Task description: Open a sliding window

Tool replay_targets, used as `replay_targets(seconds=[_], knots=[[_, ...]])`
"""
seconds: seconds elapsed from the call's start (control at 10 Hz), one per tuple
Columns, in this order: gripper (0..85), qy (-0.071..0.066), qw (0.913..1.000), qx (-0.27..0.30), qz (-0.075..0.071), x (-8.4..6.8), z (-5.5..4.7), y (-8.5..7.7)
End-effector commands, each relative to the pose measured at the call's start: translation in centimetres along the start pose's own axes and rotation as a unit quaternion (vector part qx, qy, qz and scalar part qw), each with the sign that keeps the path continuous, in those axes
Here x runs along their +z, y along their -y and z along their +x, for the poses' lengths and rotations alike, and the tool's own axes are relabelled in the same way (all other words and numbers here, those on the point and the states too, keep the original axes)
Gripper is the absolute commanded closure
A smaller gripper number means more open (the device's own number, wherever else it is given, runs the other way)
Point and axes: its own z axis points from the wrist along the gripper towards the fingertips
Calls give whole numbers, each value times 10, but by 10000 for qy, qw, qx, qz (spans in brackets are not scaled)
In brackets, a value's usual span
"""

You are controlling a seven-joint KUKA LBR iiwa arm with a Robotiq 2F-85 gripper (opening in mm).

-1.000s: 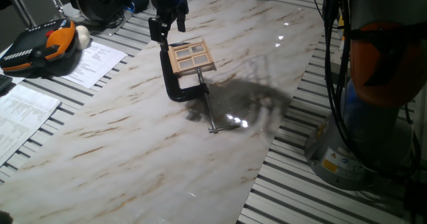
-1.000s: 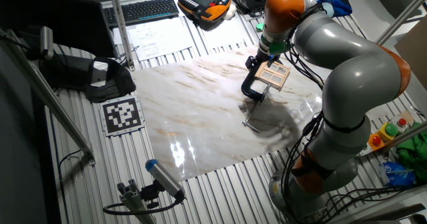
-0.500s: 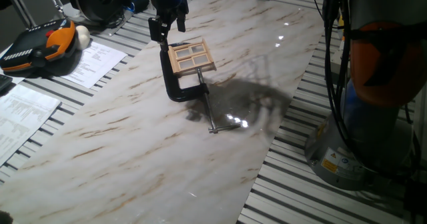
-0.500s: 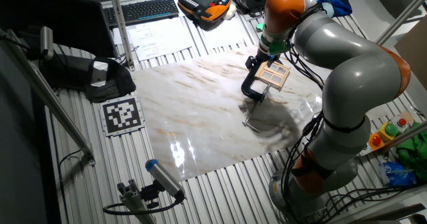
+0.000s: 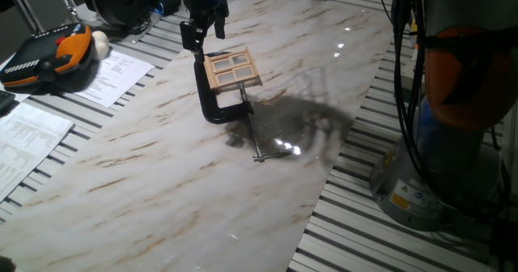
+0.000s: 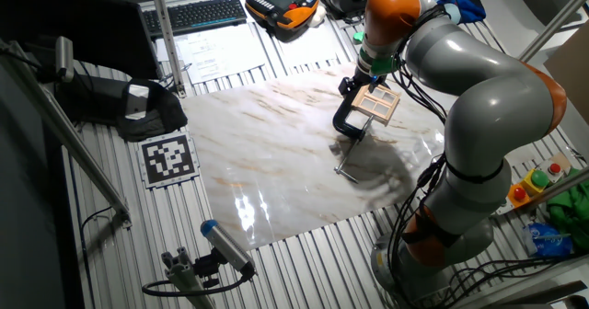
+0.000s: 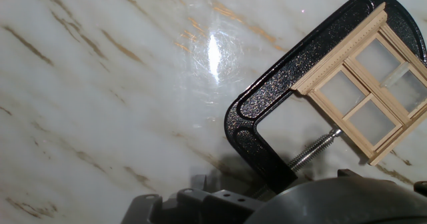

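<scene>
Window-opening hadn't really started: the sliding window (image 5: 232,68) lay clamped in a black C-clamp (image 5: 212,102) near the marble tabletop's (image 5: 162,175) far edge, the gripper (image 5: 203,34) hovering empty beside it, fingers looked spread.

Nothing here can actually be read. The printed sheets (image 5: 116,75) near the table's far left edge carry text too small to make out, and the square coded marker (image 6: 168,157) holds only a black-and-white pattern.
</scene>
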Motion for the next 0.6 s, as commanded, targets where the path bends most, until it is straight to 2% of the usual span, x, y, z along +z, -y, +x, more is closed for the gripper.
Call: replay_targets(seconds=[0.0, 0.3, 0.5], knots=[[850, 717, 9937, -675, 537, 0, 0, 0], [850, 708, 9936, -684, 560, -1, 0, 0], [850, 693, 9946, -581, 506, -1, 0, 0]])
